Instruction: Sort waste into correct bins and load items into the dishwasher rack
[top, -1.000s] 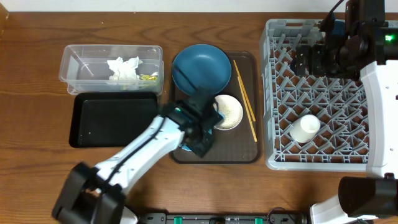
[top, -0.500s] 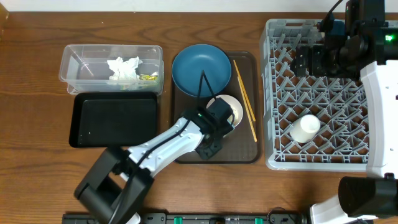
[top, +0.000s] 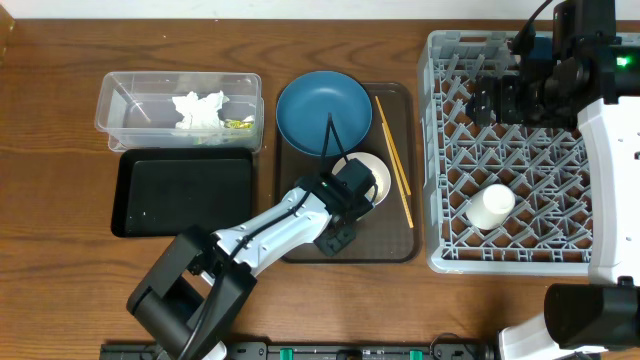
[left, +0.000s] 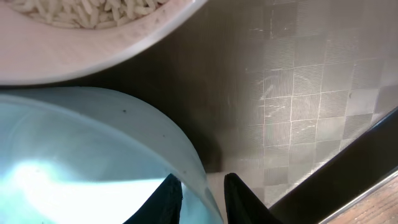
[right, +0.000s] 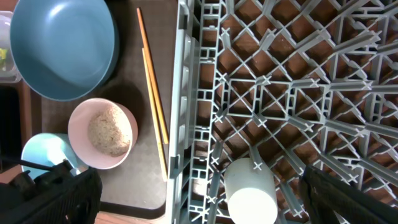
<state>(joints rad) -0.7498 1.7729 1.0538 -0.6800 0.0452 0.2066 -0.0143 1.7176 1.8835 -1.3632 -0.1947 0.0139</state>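
Note:
My left gripper (top: 347, 192) is low over the brown tray. In the left wrist view its fingers (left: 202, 198) sit astride the rim of the light-blue bowl (left: 81, 155), closing onto it. The white bowl (top: 372, 177) with rice (left: 93, 9) touches it. The dark-blue plate (top: 323, 110) and chopsticks (top: 392, 160) lie on the same tray. Tissue (top: 200, 107) and a yellow wrapper (top: 237, 124) are in the clear tub (top: 125, 95), beside the black tray (top: 185, 192). My right gripper (top: 500, 100) hangs open and empty over the rack (top: 520, 160). The white cup (top: 492, 206) lies in the rack.
The brown serving tray (top: 385, 240) sits between the bins and the rack, its raised rim close to my left fingers (left: 348, 168). In the right wrist view the rack wall (right: 186, 124) stands next to the chopsticks (right: 152, 93). Bare wood table runs along the front.
My left gripper moved down onto the light-blue bowl beside the white bowl, then nearly stopped. The right arm has stayed over the rack.

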